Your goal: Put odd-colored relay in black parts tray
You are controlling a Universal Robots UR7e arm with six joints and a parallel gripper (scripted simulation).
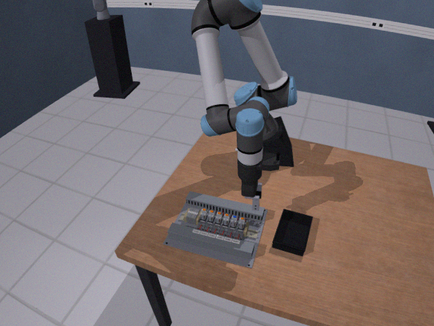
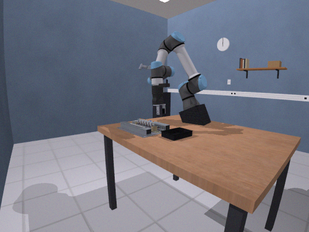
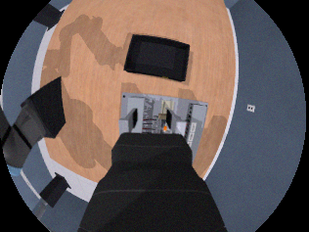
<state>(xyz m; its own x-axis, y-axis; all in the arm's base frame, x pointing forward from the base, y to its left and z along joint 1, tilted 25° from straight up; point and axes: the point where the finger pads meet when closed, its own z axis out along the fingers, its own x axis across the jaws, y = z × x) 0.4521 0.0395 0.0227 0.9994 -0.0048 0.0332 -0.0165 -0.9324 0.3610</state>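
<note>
The relay panel point(image 1: 210, 242) point(image 2: 136, 129) point(image 3: 134, 104) lies flat on the table. A row of relays stands seated in it; the relay with the blue button point(image 1: 233, 220) is second from the right end in the top view, between relays with orange buttons. In the wrist view one orange button point(image 3: 165, 128) shows and the blue one is hidden behind the gripper body. The black parts tray point(image 1: 304, 249) point(image 2: 168, 136) point(image 3: 188, 60) lies beside the panel's right end and is empty. My gripper point(image 1: 256, 204) point(image 2: 160, 113) point(image 3: 152, 115) is open and empty, pointing down above the panel's right end.
Two raised grey ducts run along the panel, the slotted rear one point(image 1: 224, 203) below and beside the gripper. The wooden table's front edge point(image 1: 196, 283) lies a little in front of the panel. The arm's black base point(image 2: 196, 115) stands at the back.
</note>
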